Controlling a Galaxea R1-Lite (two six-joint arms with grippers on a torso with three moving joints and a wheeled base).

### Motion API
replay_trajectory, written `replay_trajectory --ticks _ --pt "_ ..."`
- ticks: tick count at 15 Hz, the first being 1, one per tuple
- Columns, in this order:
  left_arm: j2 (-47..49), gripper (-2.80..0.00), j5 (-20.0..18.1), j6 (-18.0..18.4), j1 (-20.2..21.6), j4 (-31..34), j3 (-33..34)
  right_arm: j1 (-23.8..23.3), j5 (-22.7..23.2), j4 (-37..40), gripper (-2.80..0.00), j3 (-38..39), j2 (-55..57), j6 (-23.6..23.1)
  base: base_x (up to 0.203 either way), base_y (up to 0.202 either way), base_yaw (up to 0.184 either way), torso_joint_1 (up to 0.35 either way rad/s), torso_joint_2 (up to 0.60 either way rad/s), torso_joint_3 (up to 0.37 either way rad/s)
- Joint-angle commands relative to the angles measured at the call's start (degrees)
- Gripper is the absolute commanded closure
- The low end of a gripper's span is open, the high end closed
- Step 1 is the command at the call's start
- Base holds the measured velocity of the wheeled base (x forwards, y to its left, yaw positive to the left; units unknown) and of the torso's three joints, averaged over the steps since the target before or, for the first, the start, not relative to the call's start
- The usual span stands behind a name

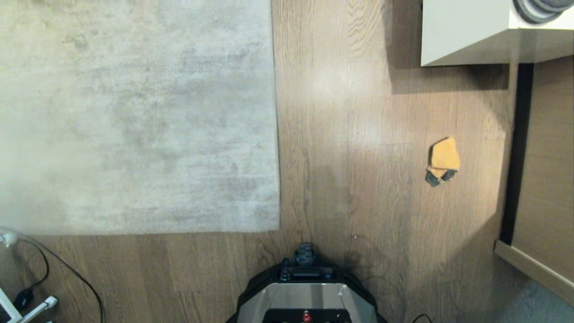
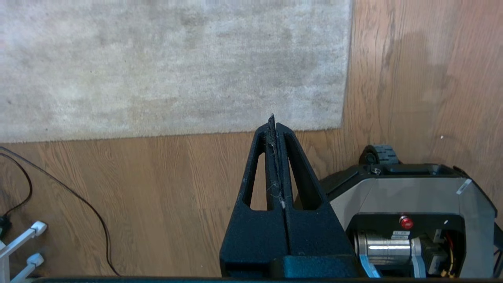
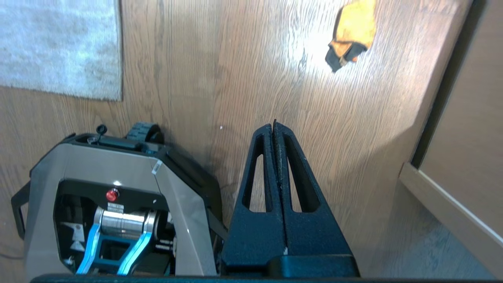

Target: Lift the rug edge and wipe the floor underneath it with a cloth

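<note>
Rug flat, cloth lying apart on the floor.
Both arms escape the head view; left gripper (image 2: pixel 276 125) and right gripper (image 3: pixel 274 127) fingers pressed closed, empty. Rug edge (image 1: pixel 276 134) runs off-frame; cloth (image 1: pixel 444 159) perhaps folded over something dark on the floor (image 1: pixel 358 179).

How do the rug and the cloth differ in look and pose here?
The rug is large, pale grey and spread flat; the cloth is small, orange-tan and crumpled. The rug lies to the robot's left, the cloth to its right. Both rest on the floor, untouched.
</note>
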Motion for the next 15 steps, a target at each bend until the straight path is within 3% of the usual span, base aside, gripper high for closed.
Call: replay_trajectory --ticks 1,15 --pt "0.0 0.0 0.0 0.0 0.0 0.0 0.0 0.0 0.0 0.0 0.0 0.0 0.1 -0.1 0.0 0.0 0.0 0.006 0.0 0.181" --pt "0.0 0.0 0.0 -0.1 0.0 0.0 0.0 0.0 0.0 0.0 0.0 0.0 0.1 -0.1 0.0 0.0 0.0 0.002 0.0 0.201"
